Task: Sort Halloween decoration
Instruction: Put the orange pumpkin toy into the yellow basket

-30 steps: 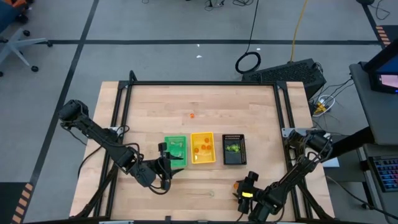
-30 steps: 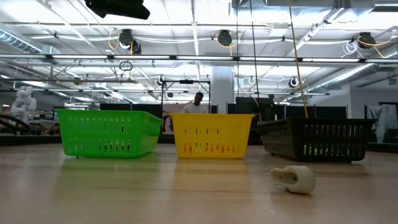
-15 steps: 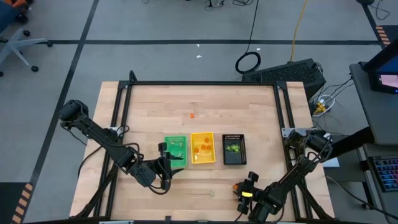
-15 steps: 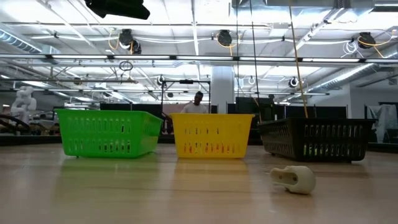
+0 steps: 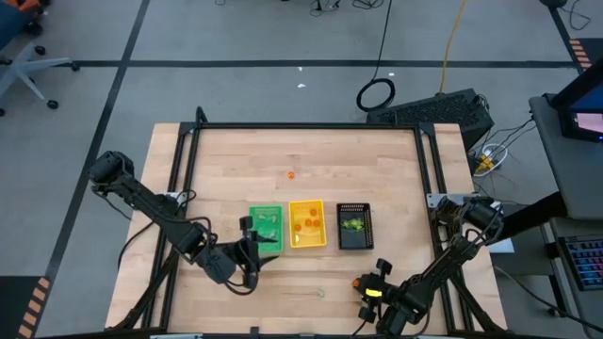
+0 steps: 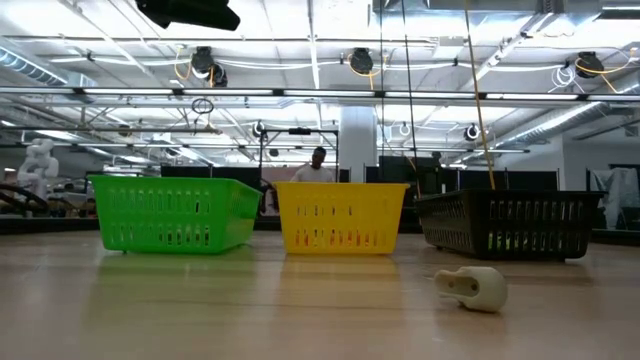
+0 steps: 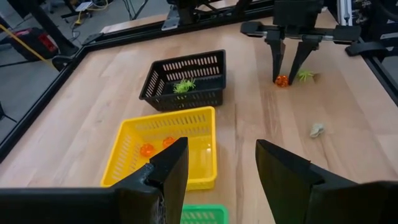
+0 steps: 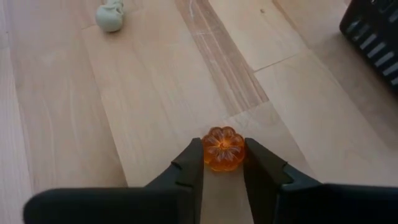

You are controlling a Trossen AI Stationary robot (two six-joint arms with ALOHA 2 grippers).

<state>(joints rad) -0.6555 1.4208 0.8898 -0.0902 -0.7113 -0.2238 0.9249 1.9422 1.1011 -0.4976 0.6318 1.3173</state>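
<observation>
Orange pumpkin trinket (image 8: 224, 148) sits on the wooden table (image 5: 301, 160), clamped between the two fingers of the right tool (image 8: 222, 163); both finger faces touch its sides in the right wrist view. In the high view this tool (image 5: 369, 285) is at about 5 o'clock on the table, near the front edge. The left wrist view shows the same tool (image 7: 289, 73) pointing down at a slant, with a yellow-green trinket (image 7: 305, 75) lying just beside it on the boards.

Pale whitish-grey trinket (image 6: 472, 287) lies on its side on the bare table, apart from the trays, near the front edge at about 6 o'clock (image 7: 317, 129).

Three trays stand in a row slightly below table centre. The green tray (image 5: 266, 229) is at 9 o'clock of the row; its contents cannot be made out. The yellow tray (image 5: 307, 224) is in the middle and holds orange trinkets (image 7: 147, 150). The black tray (image 5: 354, 226) is at 3 o'clock of the row and holds a yellow-green trinket (image 7: 183, 86).

One further orange trinket (image 5: 290, 174) lies alone at 12 o'clock of the trays, well apart from them.

Left tool (image 5: 247, 247) waits at about 7 o'clock, just beside the green tray, fingers (image 7: 168, 169) apart and holding nothing.

A person (image 6: 318, 166) stands in the room beyond the table.
</observation>
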